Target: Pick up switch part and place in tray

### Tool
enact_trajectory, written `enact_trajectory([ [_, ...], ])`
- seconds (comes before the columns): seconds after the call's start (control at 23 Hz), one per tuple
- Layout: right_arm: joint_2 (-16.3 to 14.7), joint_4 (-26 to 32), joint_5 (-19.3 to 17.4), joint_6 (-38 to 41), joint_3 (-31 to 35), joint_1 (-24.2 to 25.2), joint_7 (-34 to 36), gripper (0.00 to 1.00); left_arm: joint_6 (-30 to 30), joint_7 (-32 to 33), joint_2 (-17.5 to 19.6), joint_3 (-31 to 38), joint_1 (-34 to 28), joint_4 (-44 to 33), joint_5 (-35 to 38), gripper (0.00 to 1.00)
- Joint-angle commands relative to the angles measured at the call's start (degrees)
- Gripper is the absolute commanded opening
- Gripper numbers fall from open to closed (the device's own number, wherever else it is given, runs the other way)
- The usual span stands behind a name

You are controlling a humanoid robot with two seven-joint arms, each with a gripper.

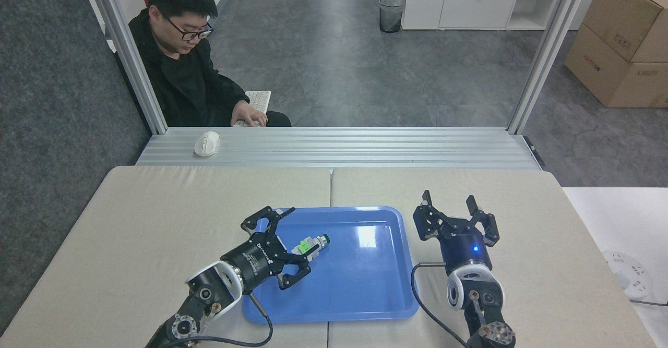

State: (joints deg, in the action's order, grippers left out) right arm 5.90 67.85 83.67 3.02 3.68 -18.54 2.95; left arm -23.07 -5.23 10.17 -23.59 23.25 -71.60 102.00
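Switch part (pixel 311 244) lies in blue tray (pixel 365 290); left end effector (pixel 292 241) spread wide above it.
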Motion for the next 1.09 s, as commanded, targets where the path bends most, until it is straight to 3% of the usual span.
enact_trajectory([
  [0.0,0.0,0.0,0.0,0.0,0.0,0.0,-0.1,1.0,3.7,-0.1,-0.5,2.7,3.5,-1.1,-6.6,0.98],
  [0.13,0.1,0.0,0.0,0.0,0.0,0.0,0.0,1.0,9.3,0.5,-0.6,9.0,3.9,1.3,-11.3,0.98],
  [0.26,0.1,0.0,-0.1,0.0,0.0,0.0,0.0,1.0,19.9,0.2,-0.2,13.1,5.9,10.7,-15.9,0.98],
  [0.43,0.1,0.0,0.0,0.0,0.0,0.0,0.0,1.0,27.6,-0.1,0.8,14.6,6.3,17.5,-21.8,0.99],
  [0.7,0.1,0.0,0.0,0.0,-0.1,0.0,0.0,1.0,27.7,0.7,1.7,16.4,5.8,16.9,-26.7,0.99],
  [1.04,0.0,0.0,0.0,0.0,0.0,0.0,0.0,1.0,27.5,1.8,2.7,16.5,5.5,8.9,-35.9,0.99],
])
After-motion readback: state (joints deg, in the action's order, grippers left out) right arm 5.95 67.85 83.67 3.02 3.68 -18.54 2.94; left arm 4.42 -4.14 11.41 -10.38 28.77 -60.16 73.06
